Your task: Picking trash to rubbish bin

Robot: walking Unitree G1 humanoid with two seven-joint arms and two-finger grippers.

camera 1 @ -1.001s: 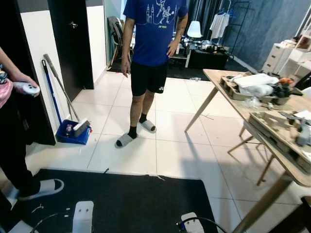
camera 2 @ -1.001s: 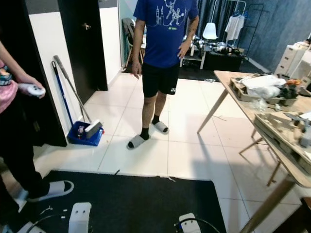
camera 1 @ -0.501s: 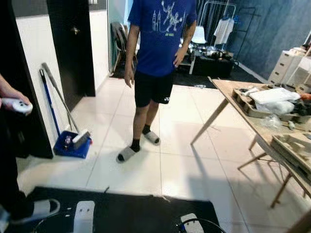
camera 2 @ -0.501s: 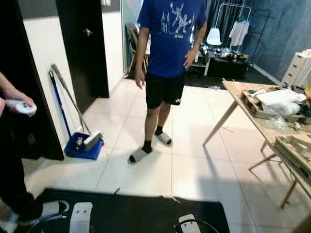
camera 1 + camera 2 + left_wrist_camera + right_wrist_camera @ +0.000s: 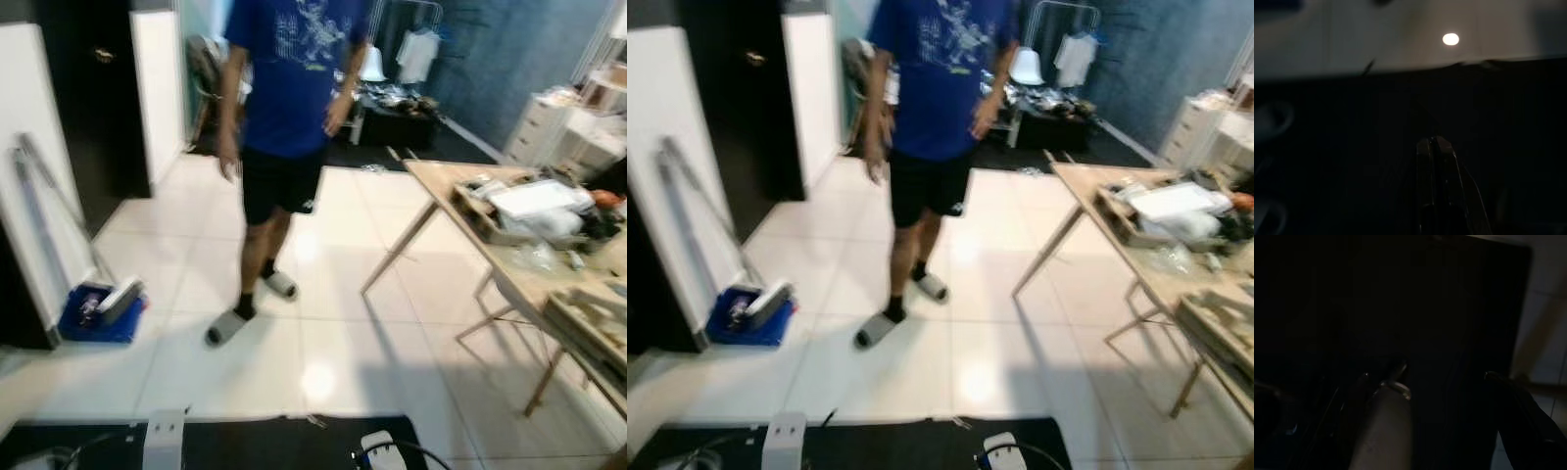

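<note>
A blue dustpan point(image 5: 98, 311) with a brush and small bits in it lies on the white tiles by the left wall. My left gripper point(image 5: 1434, 144) hangs over the black mat point(image 5: 1400, 122) with its fingers pressed together and nothing between them. In the dark right wrist view my right gripper point(image 5: 1425, 377) also hangs above the mat, its two fingers point(image 5: 1518, 406) standing wide apart. A pale rounded shape point(image 5: 1383, 431) lies beside one finger, and I cannot make out what it is.
A person point(image 5: 279, 117) in a blue shirt, black shorts and grey slippers stands on the tiles ahead. A wooden table point(image 5: 441, 181) with cluttered trays point(image 5: 529, 206) runs along the right. Long-handled brooms point(image 5: 49, 196) lean on the left wall. The black mat point(image 5: 255, 446) lies at my feet.
The camera has moved forward and turned right, with blur. The person holding a white controller at the left has left the picture. The mat sits lower in view.
</note>
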